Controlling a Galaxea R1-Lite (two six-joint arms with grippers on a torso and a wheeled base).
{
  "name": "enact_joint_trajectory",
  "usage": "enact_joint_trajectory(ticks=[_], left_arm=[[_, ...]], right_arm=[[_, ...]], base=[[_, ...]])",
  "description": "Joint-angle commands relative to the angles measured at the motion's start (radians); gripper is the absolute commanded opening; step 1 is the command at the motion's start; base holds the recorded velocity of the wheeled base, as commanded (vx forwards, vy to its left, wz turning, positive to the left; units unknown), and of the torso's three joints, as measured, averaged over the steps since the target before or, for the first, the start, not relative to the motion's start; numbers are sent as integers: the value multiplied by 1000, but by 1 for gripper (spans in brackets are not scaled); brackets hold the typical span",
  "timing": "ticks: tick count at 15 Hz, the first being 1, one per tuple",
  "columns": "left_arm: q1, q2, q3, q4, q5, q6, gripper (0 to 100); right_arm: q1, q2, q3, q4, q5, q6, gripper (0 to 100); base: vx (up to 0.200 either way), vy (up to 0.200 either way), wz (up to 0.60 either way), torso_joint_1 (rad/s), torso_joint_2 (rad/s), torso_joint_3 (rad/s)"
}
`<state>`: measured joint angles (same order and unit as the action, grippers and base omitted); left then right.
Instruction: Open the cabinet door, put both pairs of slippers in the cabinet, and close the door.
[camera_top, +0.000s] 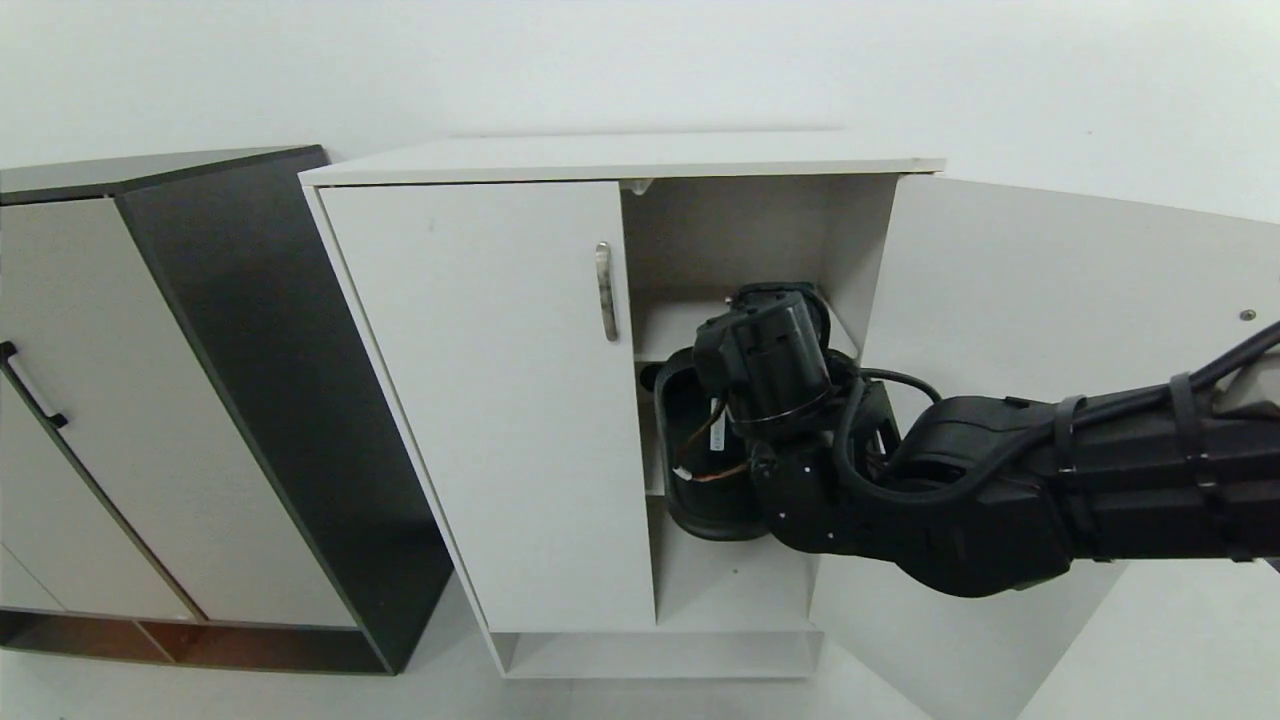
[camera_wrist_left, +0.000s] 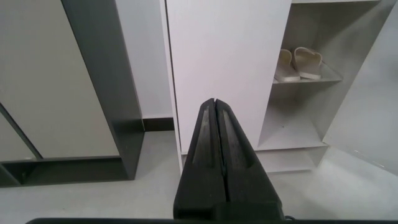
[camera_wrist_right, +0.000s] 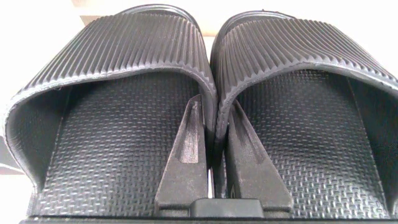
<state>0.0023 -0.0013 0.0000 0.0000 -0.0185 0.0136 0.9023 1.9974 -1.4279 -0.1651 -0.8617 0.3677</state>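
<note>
Right now the right claw (camera_wrist_right: 214, 111) is clenched on the black slippers' (camera_top: 700, 500) touching inner edges, holding the pair in the white cabinet's (camera_top: 470, 400) open right half (door (camera_top: 1040, 300) swung wide). The left claw (camera_wrist_left: 214, 109) hangs clenched and empty out front; the pale slippers (camera_wrist_left: 298, 64) sit on the cabinet shelf (camera_wrist_left: 308, 81).

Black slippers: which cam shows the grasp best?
Right wrist view: the black slippers sit side by side, and the right gripper has its fingers clamped on their touching inner edges. Head view shows them partly hidden behind the arm, at the open cabinet. Left wrist view gives the pale slippers on a shelf.
</note>
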Motion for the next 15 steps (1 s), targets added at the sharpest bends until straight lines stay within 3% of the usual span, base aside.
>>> enact_joint_trajectory(ticks=[1, 3, 15], left_arm=[[1, 1, 0, 0, 0, 0, 0], [1, 1, 0, 0, 0, 0, 0], [1, 1, 0, 0, 0, 2, 0]], right_arm=[[-2, 0, 0, -1, 1, -10, 0], [-2, 3, 0, -2, -7, -12, 0], [-5, 9, -5, -4, -7, -18, 0]], base=[[0, 0, 0, 0, 0, 0], [0, 0, 0, 0, 0, 0], [200, 0, 0, 2, 2, 4]])
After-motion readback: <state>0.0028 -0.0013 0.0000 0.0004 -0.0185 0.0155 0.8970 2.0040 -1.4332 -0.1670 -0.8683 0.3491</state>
